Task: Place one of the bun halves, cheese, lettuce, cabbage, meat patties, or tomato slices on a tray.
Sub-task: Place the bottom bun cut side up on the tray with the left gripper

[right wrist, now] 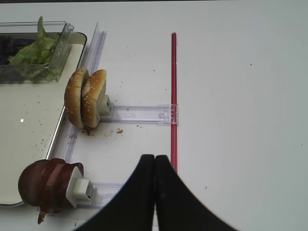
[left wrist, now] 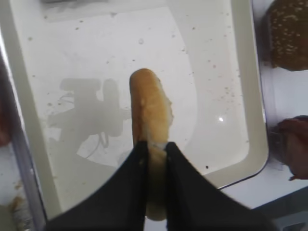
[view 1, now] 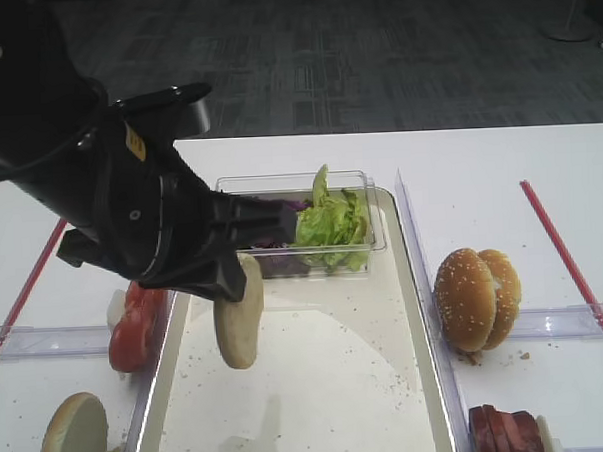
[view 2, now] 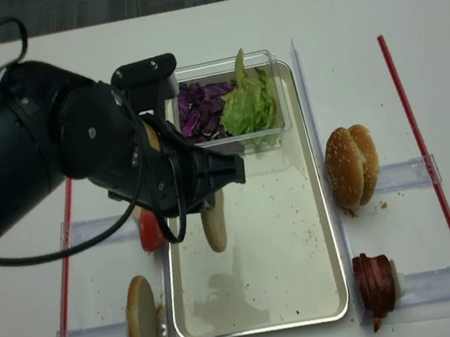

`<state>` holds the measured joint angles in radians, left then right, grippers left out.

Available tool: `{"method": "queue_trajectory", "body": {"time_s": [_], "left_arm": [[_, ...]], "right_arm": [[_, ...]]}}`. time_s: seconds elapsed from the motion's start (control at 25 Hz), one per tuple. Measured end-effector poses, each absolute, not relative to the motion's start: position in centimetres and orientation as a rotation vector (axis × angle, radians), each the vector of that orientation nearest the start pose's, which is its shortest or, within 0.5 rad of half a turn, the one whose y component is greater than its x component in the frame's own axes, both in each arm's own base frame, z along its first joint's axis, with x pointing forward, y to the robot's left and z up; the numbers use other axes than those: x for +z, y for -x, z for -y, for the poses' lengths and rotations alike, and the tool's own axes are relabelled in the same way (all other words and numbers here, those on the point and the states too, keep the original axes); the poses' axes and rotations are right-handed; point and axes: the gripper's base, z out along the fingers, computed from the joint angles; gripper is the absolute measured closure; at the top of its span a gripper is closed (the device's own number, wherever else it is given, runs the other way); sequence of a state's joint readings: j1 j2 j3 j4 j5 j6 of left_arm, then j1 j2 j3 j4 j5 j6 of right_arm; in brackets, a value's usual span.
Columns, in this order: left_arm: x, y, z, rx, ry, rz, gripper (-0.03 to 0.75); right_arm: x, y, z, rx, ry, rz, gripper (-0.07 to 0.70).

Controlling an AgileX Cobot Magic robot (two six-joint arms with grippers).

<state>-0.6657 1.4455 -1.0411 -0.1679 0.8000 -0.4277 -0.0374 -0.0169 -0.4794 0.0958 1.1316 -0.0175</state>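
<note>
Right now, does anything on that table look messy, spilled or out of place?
Only small things. Crumbs speckle the tray floor and the table by the sesame buns. The bun half hanging on edge in the left gripper is simply being carried. Nothing looks spilled or broken.

I count three bun groups: one flat bun half (view 1: 240, 324) in air over tray, one more flat half (view 2: 141, 318) standing at left, two sesame halves (view 2: 352, 166) paired at right. One tray (view 2: 319, 205). One clear tub (view 2: 280, 130), with one lettuce bunch (view 2: 248, 106) and one cabbage heap (view 2: 197, 109). One patty stack (view 2: 374, 283). One tomato row (view 1: 136, 323); I can't count slices. Two red strips (view 2: 426, 164) (view 2: 66, 268).
</note>
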Motion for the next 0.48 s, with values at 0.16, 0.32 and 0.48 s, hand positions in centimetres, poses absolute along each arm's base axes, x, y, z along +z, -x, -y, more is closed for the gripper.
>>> {"method": "queue_trajectory", "body": {"time_s": [0.16,0.32,0.48], "left_arm": [[27.3,-21.9,19.5,-0.641,-0.246,-2.74,0.671],[27.7,-21.8,20.2,-0.761,-0.268,-2.704,0.671],[28.0,-21.9,20.4,-0.824,-0.272,-2.676,0.671]], "right_arm": [[26.6,0.8,-0.8,0.083,-0.013,-2.116,0.267],[26.6,0.8,-0.8,0.081,-0.009,-2.116,0.267],[26.6,0.8,-0.8,0.081,-0.009,-2.116,0.267]]}}
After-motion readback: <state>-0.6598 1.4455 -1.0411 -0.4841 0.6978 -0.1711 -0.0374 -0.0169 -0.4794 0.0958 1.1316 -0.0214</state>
